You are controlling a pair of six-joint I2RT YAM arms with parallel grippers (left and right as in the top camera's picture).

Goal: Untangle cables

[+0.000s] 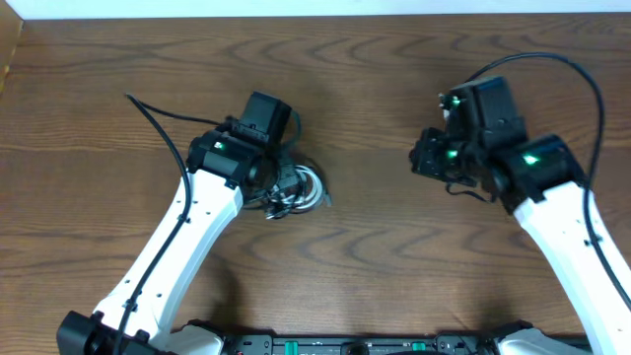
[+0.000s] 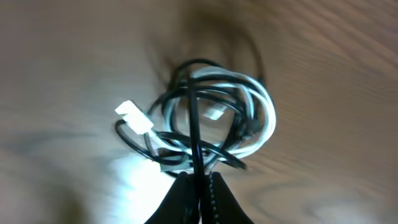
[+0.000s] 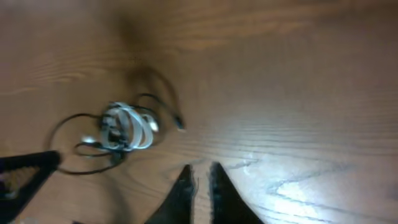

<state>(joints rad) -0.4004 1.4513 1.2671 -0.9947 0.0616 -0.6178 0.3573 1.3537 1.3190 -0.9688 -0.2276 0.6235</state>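
The cables [image 1: 294, 189] hang as one knotted bundle of black and white cords from my left gripper above the wooden table. In the left wrist view the bundle [image 2: 214, 118] shows a white loop, black loops and a white plug [image 2: 134, 117]. My left gripper [image 2: 199, 179] is shut on a black strand at the bundle's near edge, and it sits over the bundle in the overhead view [image 1: 276, 182]. My right gripper [image 3: 200, 171] is shut but for a thin slit, holds nothing, and hovers over bare wood to the right of the bundle [image 3: 127, 129]. It also shows in the overhead view [image 1: 426, 158].
One black cord end [image 3: 179, 124] trails from the bundle toward the right gripper. A thicker black arm wire [image 1: 148, 110] runs across the table at the left. A left finger tip [image 3: 28, 171] shows at the left edge of the right wrist view.
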